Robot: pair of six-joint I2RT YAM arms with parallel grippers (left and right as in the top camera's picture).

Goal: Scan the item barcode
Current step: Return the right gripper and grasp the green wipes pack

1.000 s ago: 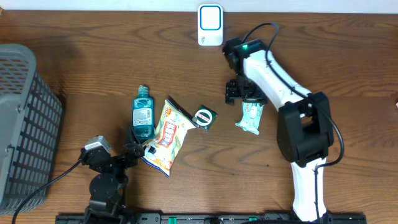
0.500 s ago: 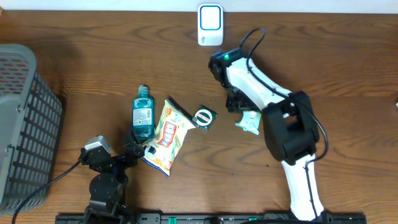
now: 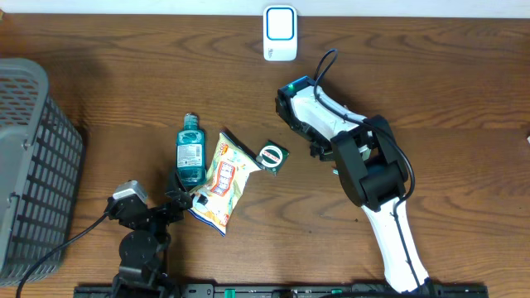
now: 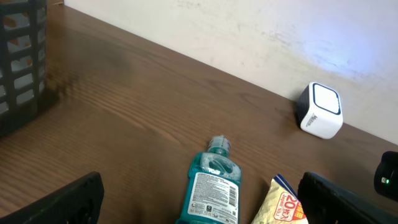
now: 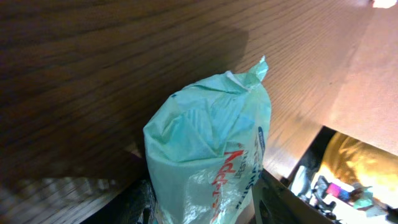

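A pale green plastic packet point(image 5: 208, 137) with red lettering fills the right wrist view, crumpled at its top. My right gripper point(image 5: 208, 202) is closing on it, one dark finger at each side. In the overhead view that gripper point(image 3: 325, 151) sits under its own white arm, which hides the packet. The white barcode scanner point(image 3: 280, 33) stands at the table's far edge, apart from the packet, and shows as a scanner point(image 4: 320, 110) in the left wrist view. My left gripper point(image 4: 208, 202) is open near the front edge and holds nothing.
A teal mouthwash bottle point(image 3: 190, 151) lies just ahead of the left gripper, beside a yellow snack bag point(image 3: 222, 180). A small green round-faced pack point(image 3: 272, 155) lies left of the right gripper. A grey basket point(image 3: 33, 165) fills the left side.
The right arm has folded in to the left over the green packet, covering it from above, and its jaws have closed in on the packet. The left arm has stayed still.
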